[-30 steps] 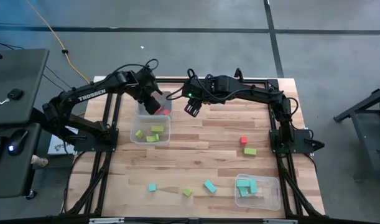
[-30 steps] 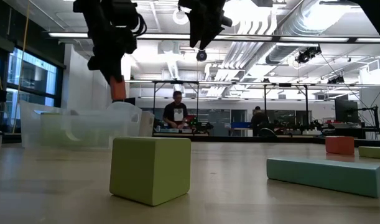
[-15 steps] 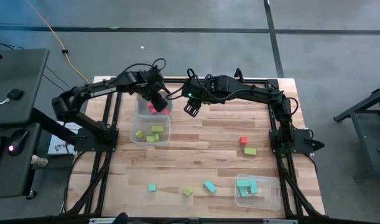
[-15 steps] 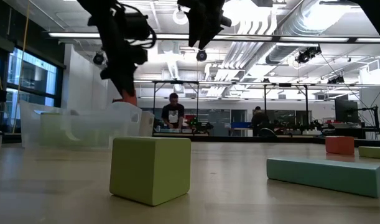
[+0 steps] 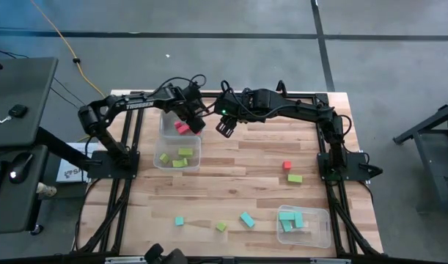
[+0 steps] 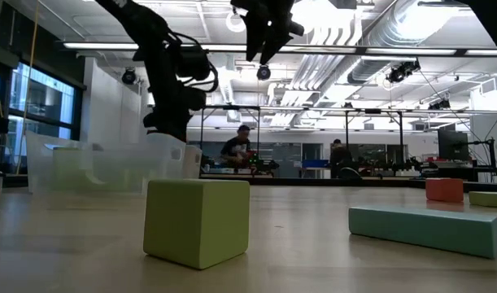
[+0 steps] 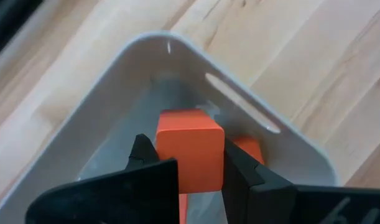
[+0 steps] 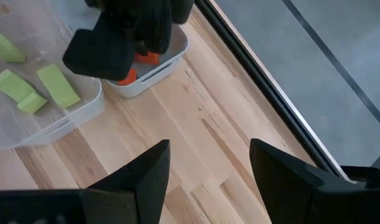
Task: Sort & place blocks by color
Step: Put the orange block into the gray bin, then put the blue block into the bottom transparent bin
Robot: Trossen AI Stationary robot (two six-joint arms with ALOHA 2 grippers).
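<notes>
Wooden slatted table [image 5: 238,183] | left gripper [image 7: 190,171] is pinching small red cube [image 7: 191,155] over far clear plastic tub [image 7: 283,134] | right gripper [image 8: 208,165] is hovering agape, empty | next: likely releasing cube.

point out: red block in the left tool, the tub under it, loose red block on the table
held red block [image 7: 190,149], left wrist view, front face.
red-block tub [image 7: 283,140], left wrist view, far rim.
loose red block [image 5: 287,166], high view, top face.

Block [image 7: 190,149] in left hand [image 7: 188,165], over tub [image 7: 264,118]
</notes>
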